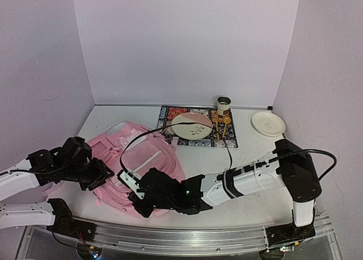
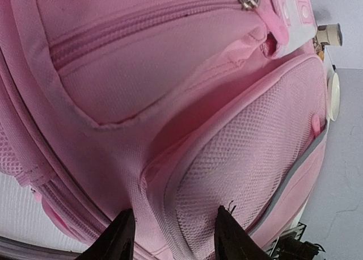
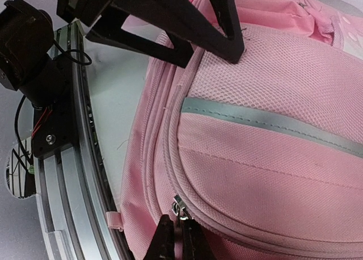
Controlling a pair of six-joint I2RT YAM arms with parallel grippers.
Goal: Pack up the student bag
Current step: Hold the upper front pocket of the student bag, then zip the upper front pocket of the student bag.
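Student bag [image 1: 156, 163] lies flat on the white table [image 1: 249, 143], left of centre and close to the near edge, just ahead of both arms. It is soft pink woven fabric, rounded and puffy. The seams are piped, and pink zip teeth [image 2: 142, 24] curve along the edge of a pocket. A front pocket [image 2: 244, 152] is faced in fine open mesh and bulges outward. A smooth pale grey strip [image 3: 266, 124] runs across the panel below it.

The left gripper [image 2: 174, 214] stands with its jaws well apart. Its black pointed fingers [image 3: 224, 21] rest their tips on the mesh pocket near its edge, with a swell of fabric between them. Whether they squeeze that fabric cannot be told.

The right gripper [image 3: 177, 219] is clenched, its two dark fingers pressed together at the bag's near edge. They pinch a small silver metal zipper pull [image 3: 179, 205] where the zip curves around the lower panel. A ribbed aluminium rail [image 3: 68, 175] runs beside the bag there.
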